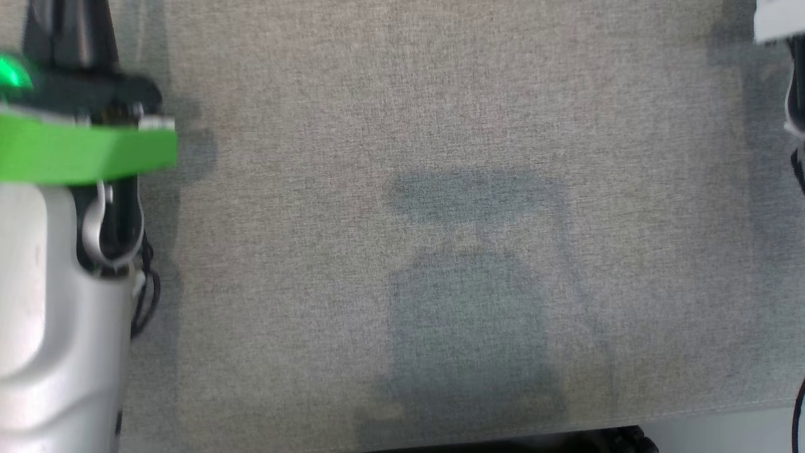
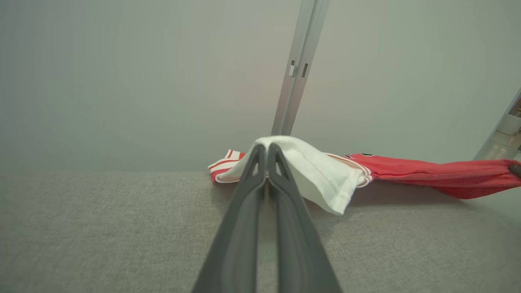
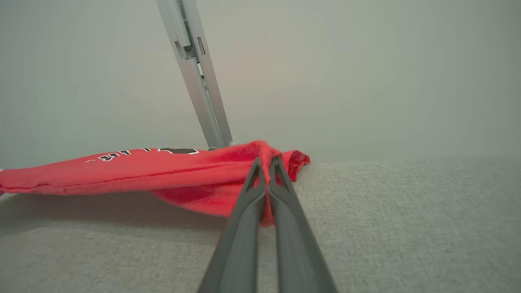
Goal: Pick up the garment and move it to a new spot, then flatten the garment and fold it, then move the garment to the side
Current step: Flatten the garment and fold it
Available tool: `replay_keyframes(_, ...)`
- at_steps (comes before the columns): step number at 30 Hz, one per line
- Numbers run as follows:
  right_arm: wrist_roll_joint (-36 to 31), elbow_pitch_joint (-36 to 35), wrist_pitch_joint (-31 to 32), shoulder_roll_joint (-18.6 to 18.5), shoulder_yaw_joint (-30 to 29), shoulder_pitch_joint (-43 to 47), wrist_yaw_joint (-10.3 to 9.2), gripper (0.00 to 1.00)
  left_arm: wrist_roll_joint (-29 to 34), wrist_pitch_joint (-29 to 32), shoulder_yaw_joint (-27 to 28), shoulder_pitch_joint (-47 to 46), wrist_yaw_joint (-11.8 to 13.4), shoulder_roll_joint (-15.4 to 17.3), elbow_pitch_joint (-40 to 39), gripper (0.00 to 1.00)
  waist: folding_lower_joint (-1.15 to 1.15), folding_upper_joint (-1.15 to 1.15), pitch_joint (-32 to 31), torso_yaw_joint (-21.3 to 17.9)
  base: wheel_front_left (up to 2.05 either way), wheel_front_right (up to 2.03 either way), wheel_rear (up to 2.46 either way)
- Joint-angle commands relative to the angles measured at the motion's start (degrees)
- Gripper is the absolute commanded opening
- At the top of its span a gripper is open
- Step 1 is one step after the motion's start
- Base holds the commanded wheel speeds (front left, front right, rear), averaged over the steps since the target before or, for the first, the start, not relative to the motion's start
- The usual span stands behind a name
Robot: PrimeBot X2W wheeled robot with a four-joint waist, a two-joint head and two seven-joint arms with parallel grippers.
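The garment is a red jersey with white sleeves, red-striped trim and lettering. In the left wrist view my left gripper [image 2: 267, 147] is shut on a white sleeve part of the garment [image 2: 321, 171], which hangs a little above the grey fabric surface [image 2: 122, 228]. The red body stretches off to the right. In the right wrist view my right gripper [image 3: 266, 160] is shut on a red edge of the garment [image 3: 163, 171], lifted slightly off the surface. In the head view the left forearm [image 1: 56, 251] stands at the far left.
A grey woven fabric surface [image 1: 402, 157] spreads under both arms, its front edge [image 1: 692, 412] at the lower right of the head view. An aluminium frame post [image 2: 299, 69] rises behind the garment, with a second post [image 2: 500, 134] at the right. A plain pale wall lies beyond.
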Motion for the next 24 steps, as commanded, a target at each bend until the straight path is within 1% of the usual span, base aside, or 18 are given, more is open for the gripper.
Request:
replay_keyframes(1, 1.0, -0.8, -0.3, -0.8, -1.0, 3.8, -0.05, 0.0, -1.4, -0.2, 1.0, 4.7, -0.2, 0.4, -1.6, 0.0, 0.0, 0.0, -12.4, -0.2, 0.0, 0.0, 0.0)
replay_keyframes(3, 1.1, -2.3, -0.3, -1.3, -0.1, 9.3, -0.05, 0.0, -3.2, -0.2, 1.7, 12.6, -0.2, 0.4, -4.1, 0.0, 0.0, 0.0, -15.5, -0.3, 0.0, 0.0, 0.0)
replay_keyframes(5, 1.0, -3.7, -0.3, -2.2, -0.4, 14.5, -0.06, 0.0, -4.9, -0.2, 1.7, 19.7, -0.2, 0.7, -7.0, 0.0, 0.0, 0.0, -18.2, -0.4, 0.0, 0.0, 0.0)
replay_keyframes(7, 1.2, -4.9, -0.3, -2.2, -1.9, 19.4, -0.07, 0.0, -6.6, -0.2, 2.4, 26.0, -0.2, 0.1, -9.0, 0.0, 0.0, 0.0, -20.5, -0.2, 0.0, 0.0, 0.0)
replay_keyframes(10, 0.3, -6.1, -0.3, -2.2, -3.2, 26.5, -0.07, 0.0, -8.3, -0.2, 3.0, 33.9, -0.2, -1.1, -10.7, 0.0, 0.0, 0.0, -23.6, 0.1, 0.0, 0.0, 0.0)
replay_keyframes(12, 0.1, -6.7, -0.3, -1.9, -4.5, 30.4, -0.08, 0.0, -8.7, -0.2, 2.1, 37.9, -0.1, -0.8, -11.1, 0.0, 0.0, 0.0, -25.2, 0.3, 0.0, 0.0, 0.0)
replay_keyframes(15, -0.4, -7.6, -0.3, -1.3, -6.9, 35.8, -0.08, 0.0, -8.9, -0.2, 1.5, 42.7, -0.1, -0.7, -11.2, 0.0, 0.0, 0.0, -27.0, 0.6, 0.0, 0.0, 0.0)
replay_keyframes(16, -0.4, -7.6, -0.3, -1.3, -6.9, 35.8, -0.08, 0.0, -8.9, -0.2, 1.5, 42.7, -0.1, -0.7, -11.2, 0.0, 0.0, 0.0, -27.0, 0.6, 0.0, 0.0, 0.0)
replay_keyframes(20, -1.2, -9.3, -0.2, -0.6, -8.8, 41.6, -0.08, 0.0, -8.7, -0.2, -0.2, 46.7, -0.1, -0.6, -10.9, 0.0, 0.0, 0.0, -28.8, 0.7, 0.0, 0.0, 0.0)
replay_keyframes(24, -1.1, -11.1, -0.3, 0.2, -10.6, 46.0, -0.08, 0.0, -9.9, -0.2, -2.3, 49.0, -0.1, 0.5, -11.9, 0.0, 0.0, 0.0, -30.6, 0.5, 0.0, 0.0, 0.0)
